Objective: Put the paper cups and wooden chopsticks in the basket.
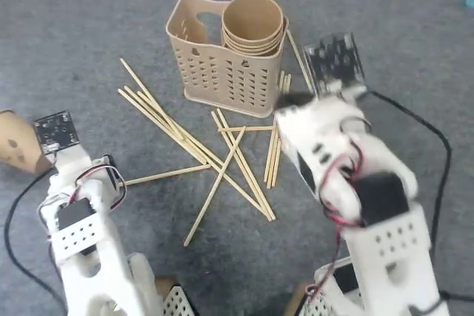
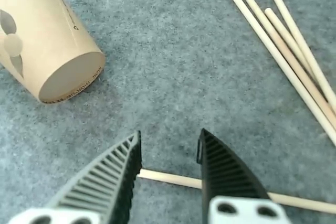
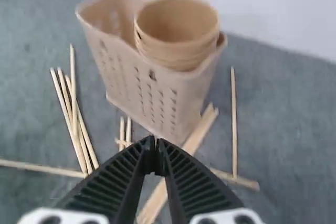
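Note:
A beige perforated basket (image 1: 222, 61) stands at the back of the grey carpet with a stack of paper cups (image 1: 253, 24) inside it. One more paper cup (image 2: 47, 40) lies on its side at the far left (image 1: 16, 144). Several wooden chopsticks (image 1: 215, 157) lie scattered in front of the basket. My left gripper (image 2: 170, 150) is open and low over the carpet, a single chopstick (image 2: 168, 178) running crosswise past its fingers, a little away from the lying cup. My right gripper (image 3: 156, 148) is shut and empty, in front of the basket (image 3: 152, 93) above loose chopsticks.
The carpet ends at a pale wall (image 3: 273, 3) behind the basket. A few chopsticks (image 1: 285, 83) lean along the basket's right side. A bundle of chopsticks (image 2: 294, 61) lies ahead of the left gripper. Black cables (image 1: 437, 146) trail at the right.

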Action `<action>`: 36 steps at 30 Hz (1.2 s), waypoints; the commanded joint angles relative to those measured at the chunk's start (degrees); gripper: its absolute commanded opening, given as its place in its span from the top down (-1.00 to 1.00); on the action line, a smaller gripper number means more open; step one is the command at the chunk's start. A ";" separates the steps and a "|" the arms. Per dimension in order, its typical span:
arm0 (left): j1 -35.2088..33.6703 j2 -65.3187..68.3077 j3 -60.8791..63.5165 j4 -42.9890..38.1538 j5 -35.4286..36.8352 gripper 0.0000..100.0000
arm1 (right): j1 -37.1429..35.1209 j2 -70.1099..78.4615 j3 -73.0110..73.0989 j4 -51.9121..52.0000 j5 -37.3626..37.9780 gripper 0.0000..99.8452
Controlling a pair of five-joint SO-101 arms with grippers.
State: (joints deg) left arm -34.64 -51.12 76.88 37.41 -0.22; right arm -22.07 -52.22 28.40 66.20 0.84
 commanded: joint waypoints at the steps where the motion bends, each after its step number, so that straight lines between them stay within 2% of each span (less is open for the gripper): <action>1: 0.18 -1.58 -0.13 -1.32 -0.26 0.67 | 4.00 -9.36 5.98 1.01 4.48 0.98; 6: 0.18 -1.58 -0.13 -1.23 -0.26 0.67 | 6.02 -16.57 22.68 0.04 11.52 0.98; 11: 0.00 -1.58 -0.13 -1.23 -0.26 0.67 | 6.02 -20.88 37.89 -5.23 12.57 0.98; 21: -2.02 -1.67 -0.13 -1.23 -0.26 0.67 | 6.02 -23.87 62.77 -29.05 13.10 0.98; 23: -2.02 -1.76 -0.13 -1.23 -0.26 0.67 | 6.20 -24.22 63.74 -31.08 13.10 0.98; 29: -2.90 -1.67 -1.80 -1.23 0.00 0.67 | 6.11 -25.98 63.74 -28.09 13.10 0.98; 36: -13.89 -1.49 -17.27 7.47 2.02 0.67 | 5.85 -28.09 64.62 -27.30 13.19 0.98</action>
State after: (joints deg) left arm -43.96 -51.12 69.93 40.48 0.40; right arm -16.62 -78.59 93.36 38.68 13.05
